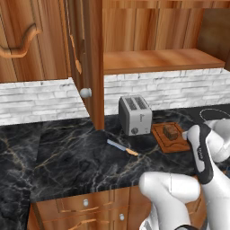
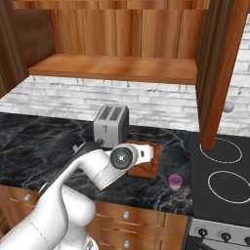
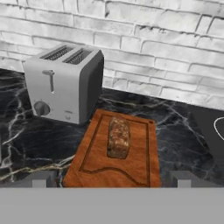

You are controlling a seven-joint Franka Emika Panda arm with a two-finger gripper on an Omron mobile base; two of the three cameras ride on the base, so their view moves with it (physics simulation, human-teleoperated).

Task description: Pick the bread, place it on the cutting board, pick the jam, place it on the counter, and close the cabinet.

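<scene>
Hand view looks down on the bread (image 3: 118, 138), which lies along the middle of the cutting board (image 3: 138, 168), just beside the toaster (image 3: 64, 82). Both fingers (image 3: 43, 179) stand wide apart and hold nothing. Bread looks done, and the jam (image 2: 175, 182) sits on the black marble table (image 1: 72, 157) near the board's corner, so closing the cabinet is probably what is left. Its open door (image 1: 87, 63) juts out over the table, with its knob (image 1: 85, 93) at the edge. Push on the door's flat face, swinging wide of the toaster and the knife (image 1: 122, 148); room is freer left of the door.
</scene>
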